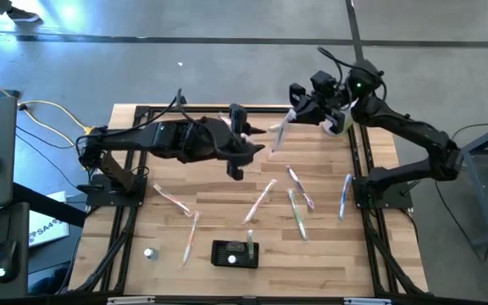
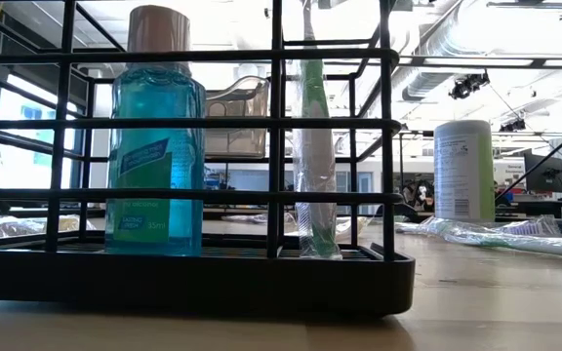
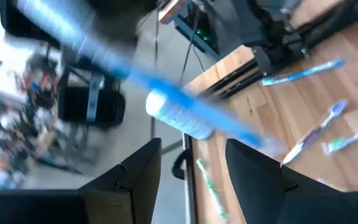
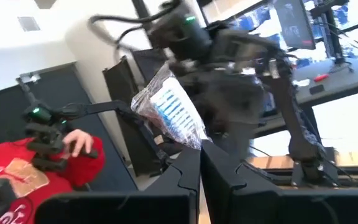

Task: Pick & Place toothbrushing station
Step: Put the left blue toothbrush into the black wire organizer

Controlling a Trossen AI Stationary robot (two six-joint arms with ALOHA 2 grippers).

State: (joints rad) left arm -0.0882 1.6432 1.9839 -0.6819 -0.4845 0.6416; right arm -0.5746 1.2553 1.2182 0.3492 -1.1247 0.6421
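Observation:
The toothbrushing station (image 1: 234, 253), a low black holder, rests on the table near the front edge. The low view shows its wire frame (image 2: 277, 146), with a blue mouthwash bottle (image 2: 154, 156) and an upright toothbrush (image 2: 312, 146) inside. My right gripper (image 1: 297, 103) is high over the far edge, shut on a wrapped toothbrush (image 1: 279, 133). My left gripper (image 1: 259, 135) hangs open beside that toothbrush's free end. In the left wrist view the toothbrush is a blue streak (image 3: 185, 102) crossing beyond the open fingers (image 3: 142, 171). My right gripper pinches the wrapped toothbrush between its two shut fingers, on the clear wrapper (image 4: 190, 135) just below the bristle head (image 4: 166, 112). The brush is lifted clear of the table and slants from the gripper toward the left arm. What lies behind the fingers is hidden.
A white cylinder container (image 1: 337, 124) stands at the far right edge and also shows in the low view (image 2: 463, 171). Several wrapped toothbrushes (image 1: 299, 191) lie scattered over the middle of the table. A small round cap (image 1: 150, 252) lies front left. A person in red (image 4: 17, 174) is in front of the table.

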